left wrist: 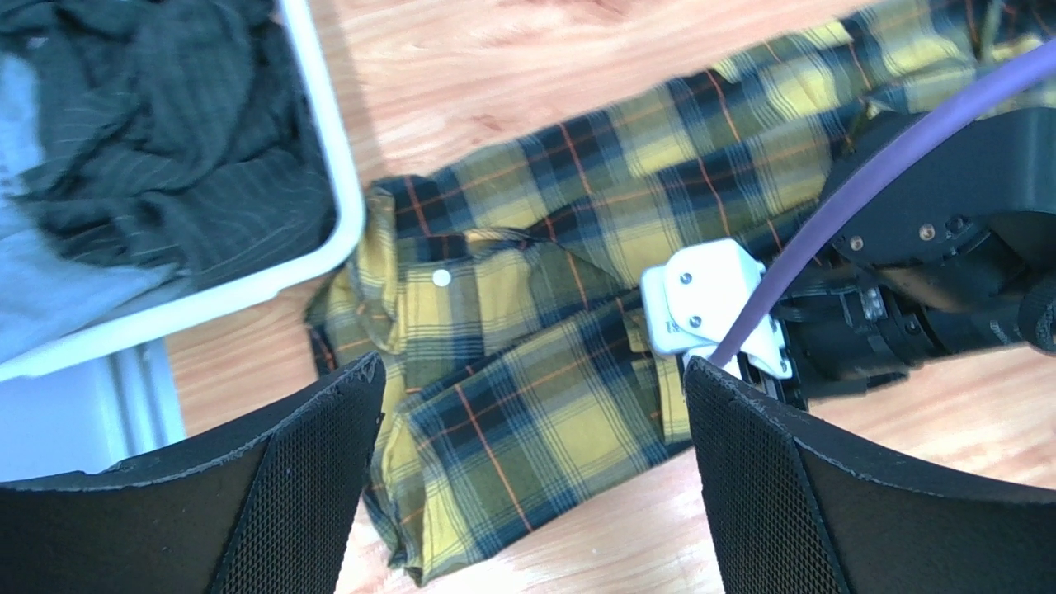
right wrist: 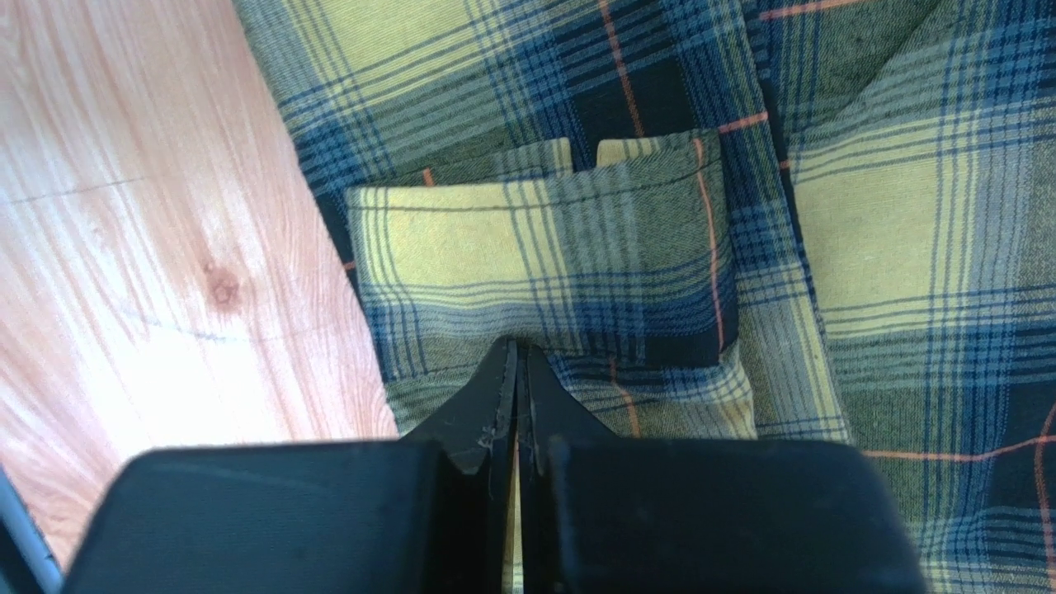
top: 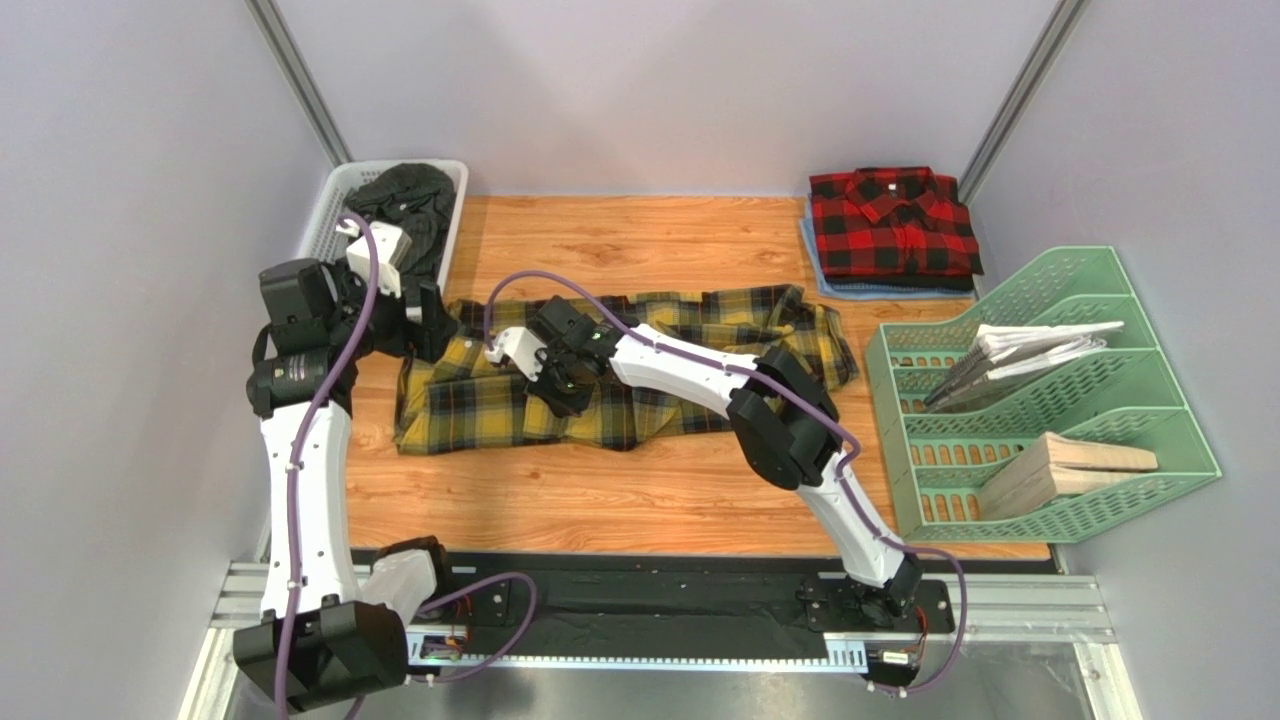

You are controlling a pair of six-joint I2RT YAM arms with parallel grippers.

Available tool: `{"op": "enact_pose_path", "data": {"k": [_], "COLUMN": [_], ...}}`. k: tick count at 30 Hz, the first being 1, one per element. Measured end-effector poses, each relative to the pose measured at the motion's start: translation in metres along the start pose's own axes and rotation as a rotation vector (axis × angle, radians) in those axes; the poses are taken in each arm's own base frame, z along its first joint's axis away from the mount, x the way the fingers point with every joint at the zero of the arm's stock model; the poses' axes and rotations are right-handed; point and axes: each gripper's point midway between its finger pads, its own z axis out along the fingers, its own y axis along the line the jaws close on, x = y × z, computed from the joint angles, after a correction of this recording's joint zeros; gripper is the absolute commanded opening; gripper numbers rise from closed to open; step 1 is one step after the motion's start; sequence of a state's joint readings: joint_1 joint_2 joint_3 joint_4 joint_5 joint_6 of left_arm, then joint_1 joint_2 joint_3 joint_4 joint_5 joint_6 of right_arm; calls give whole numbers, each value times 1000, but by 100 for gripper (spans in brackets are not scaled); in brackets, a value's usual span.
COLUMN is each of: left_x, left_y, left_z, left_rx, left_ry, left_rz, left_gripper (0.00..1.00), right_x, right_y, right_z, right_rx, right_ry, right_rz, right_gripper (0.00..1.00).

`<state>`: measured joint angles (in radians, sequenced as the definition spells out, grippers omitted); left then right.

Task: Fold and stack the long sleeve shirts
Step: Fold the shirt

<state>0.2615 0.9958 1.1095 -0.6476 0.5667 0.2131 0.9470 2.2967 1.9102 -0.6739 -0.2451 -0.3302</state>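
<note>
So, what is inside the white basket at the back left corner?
A crumpled dark striped garment fills most of the white basket, and a pale grey-blue cloth shows beside it. Whatever lies below these two is covered.

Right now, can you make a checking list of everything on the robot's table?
Surface: wooden table, pale planks.
Job's things: yellow shirt spread mid-table, partly folded; red shirt folded, far right corner.
Clutter: white basket of dark clothes, far left; green rack with papers, right.
Grippers: left gripper open above yellow shirt's left end; right gripper shut on its folded edge.
Cables: purple cable along each arm.
Surroundings: grey walls around.
</note>
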Motion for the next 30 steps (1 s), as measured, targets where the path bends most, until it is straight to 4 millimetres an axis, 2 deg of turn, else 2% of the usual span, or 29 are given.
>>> {"op": "enact_pose_path", "data": {"k": [3,5,6,7,9,12,14,16,23,25,26,28,29,30], "left_x": [3,4,4,5,9,15,19,21,23,25,25,26,26,26], "left_y": [-4,-8,-9,-10,-12,-14,-17,-18,-21,-21,-22,-22,-22,-22], "left_z": [4,6,6,6,8,12,15,16,16,15,15,15,15,15], "left_rx": [53,88,103,115,141,179,202,216,231,233,234,235,236,236], "left_ry": [22,30,33,36,48,64,76,85,90,96,98,100,99,100], "left_rz": [22,54,73,89,115,122,108,97,91,89,90,94,98,101], "left_gripper": [94,94,94,94,94,94,95,95,94,94,94,94,94,94], "right_x": [-1,-5,-8,-12,-21,-30,-29,-25,3,10,10,8,8,8], "right_y": [0,-1,-3,-6,-13,-23,-27,-25,-15,-13,-14,-14,-14,-15], "right_z": [-5,-17,-26,-34,-52,-72,-72,-63,-5,4,5,5,5,5], "right_rx": [-12,-35,-40,-42,-38,-19,-11,-17,-37,-36,-28,-25,-21,-16], "right_ry": [-5,-21,-35,-52,-91,-134,-134,-114,-2,21,22,17,18,20], "right_rz": [3,13,19,24,39,40,43,49,61,59,56,45,45,45], "right_gripper": [0,0,19,46,90,92,93,93,91,84,73,59,45,38]}}
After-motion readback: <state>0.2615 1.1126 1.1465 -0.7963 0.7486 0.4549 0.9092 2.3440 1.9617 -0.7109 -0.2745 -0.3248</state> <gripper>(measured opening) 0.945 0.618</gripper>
